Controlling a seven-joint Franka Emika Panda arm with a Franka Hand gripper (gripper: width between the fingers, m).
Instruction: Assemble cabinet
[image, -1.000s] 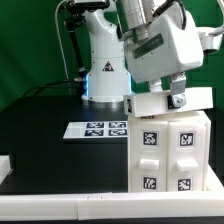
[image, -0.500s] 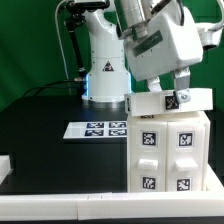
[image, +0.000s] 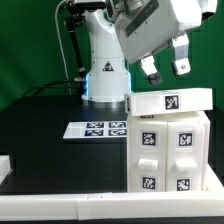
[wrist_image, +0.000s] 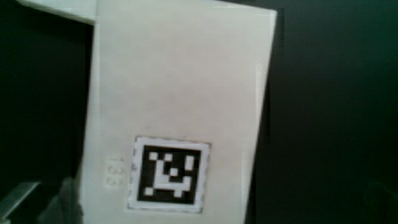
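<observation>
The cabinet (image: 168, 152) is a white tagged box standing upright at the exterior view's right, with tagged blocks on its front face. A white tagged panel (image: 170, 101) lies flat on its top. My gripper (image: 164, 68) hangs above the panel with its fingers apart and nothing between them. In the wrist view the panel (wrist_image: 187, 100) runs down the middle of the frame, with a black-and-white tag (wrist_image: 173, 171) on it; the fingertips barely show there.
The marker board (image: 98, 129) lies on the black table behind the cabinet, in front of the arm's white base (image: 103, 75). A small white block (image: 4, 166) sits at the exterior view's left edge. The table's white front edge runs along the bottom.
My gripper was down on the panel at the cabinet's top. It has let go and risen clear; the panel stays lying on the cabinet.
</observation>
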